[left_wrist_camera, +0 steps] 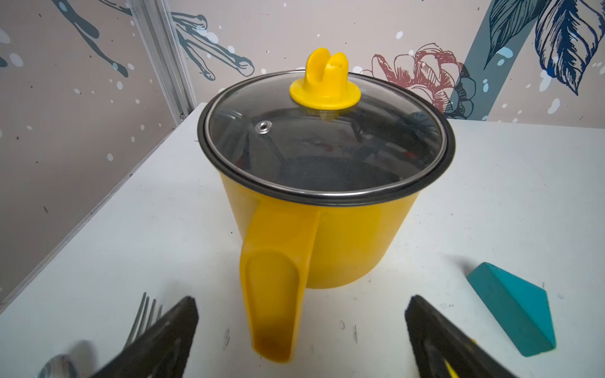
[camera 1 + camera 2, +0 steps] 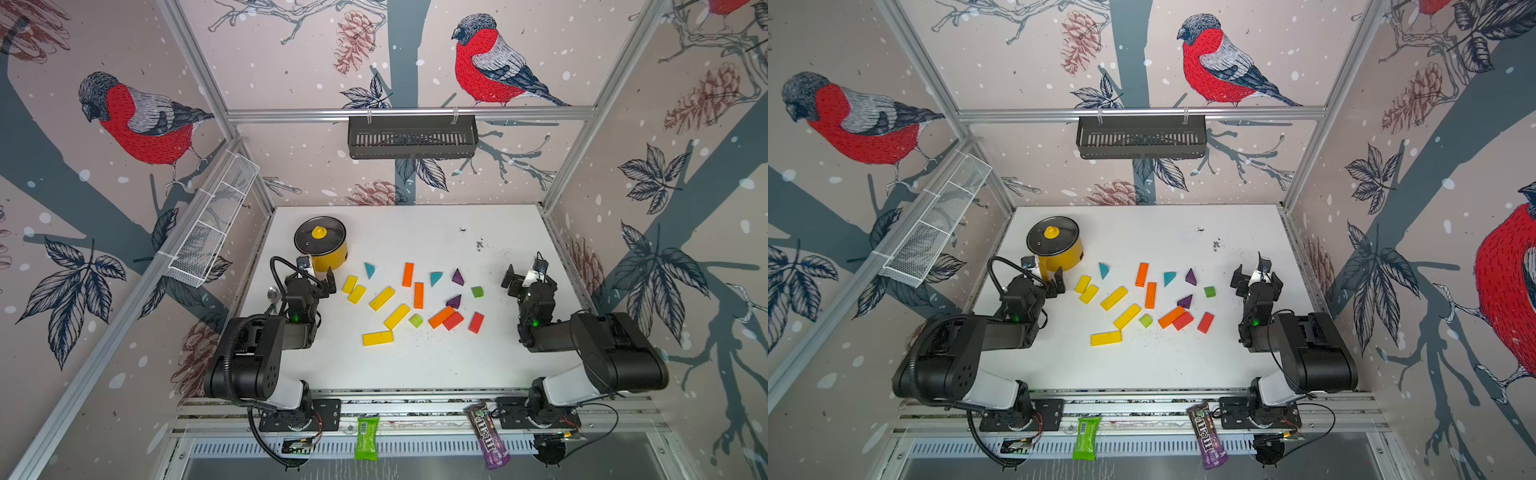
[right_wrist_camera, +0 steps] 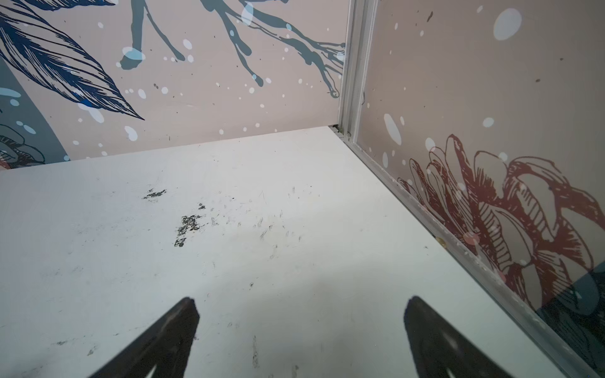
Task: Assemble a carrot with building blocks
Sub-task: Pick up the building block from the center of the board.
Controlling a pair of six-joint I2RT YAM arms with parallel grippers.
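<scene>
Indoors, bullfinch-papered walls (image 2: 137,120) enclose a scuffed white table (image 2: 415,365), where a lidded yellow pot (image 2: 332,259) stands far left and the building blocks (image 2: 418,295) lie scattered flat mid-table between the left gripper (image 2: 319,276) and right gripper (image 2: 524,274), both with jaws spread wide and empty.

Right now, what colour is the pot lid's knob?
Yellow knob, clearest in the left wrist view.

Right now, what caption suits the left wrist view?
The left gripper, fingers open, faces a lidded yellow pot; a teal triangle lies nearby.
</scene>
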